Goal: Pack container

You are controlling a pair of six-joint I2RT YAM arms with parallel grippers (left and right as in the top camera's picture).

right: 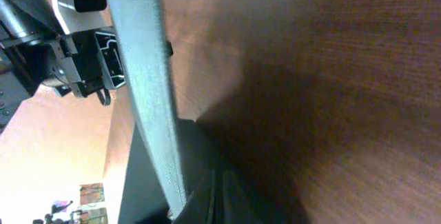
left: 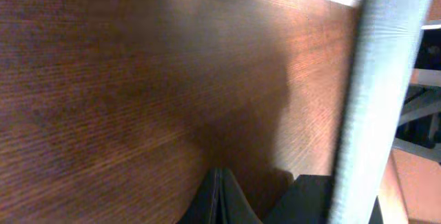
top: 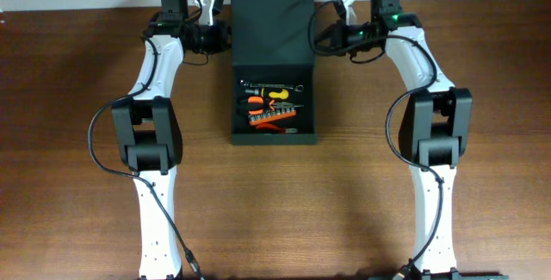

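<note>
Container, lid open, directly between left gripper and right gripper

You are working over a wooden table. It is brown with fine straight grain and a low satin sheen, and it looks smooth up close in both wrist views. The container reads as matt black, and its flat lid shows no glare. From the wrist cameras the lid's edge looks paler grey, dull and faintly grainy. Inside you can see a wrench of bright polished metal. Beside it are tools with orange handles and a yellow handle, all of which look like smooth plastic. The left arm and right arm have smooth white shells that look like plastic, with matt black joint housings.
</note>
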